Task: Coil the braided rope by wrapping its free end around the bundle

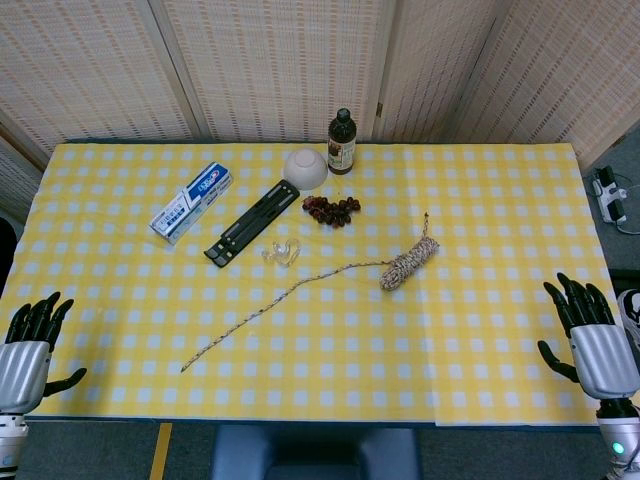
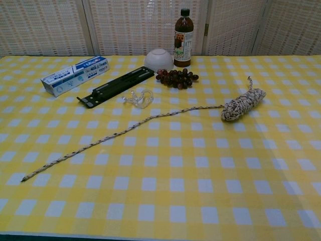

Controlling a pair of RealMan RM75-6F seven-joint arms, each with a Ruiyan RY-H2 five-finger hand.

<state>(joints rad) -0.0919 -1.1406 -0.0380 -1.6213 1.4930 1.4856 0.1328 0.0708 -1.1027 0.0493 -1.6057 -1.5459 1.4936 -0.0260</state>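
The braided rope bundle [image 1: 409, 264] is lying a little right of the table's centre, and its free end [image 1: 270, 305] is running away from it toward about 8 o'clock, finishing near the front left part of the yellow checked cloth [image 1: 480, 340]. Nothing is touching the rope at this moment.

The left hand [image 1: 30, 335] is waiting at the front left corner with its fingers apart and holding nothing; the right hand [image 1: 590, 335] is doing the same at the front right corner (both are well apart from the rope).

In my judgement the step in hand is the first reach. It seems best that the right hand is going to the bundle, which is nearer to it, and pinning it so it is not rolling, while the left hand is taking the strand near its tip. The wraps are needing light tension, otherwise they are probably slipping off. The grapes [image 1: 331, 209] and the clear plastic piece [image 1: 282, 252] are lying at about 10 o'clock from the bundle, so the swinging strand should be kept clear of them.
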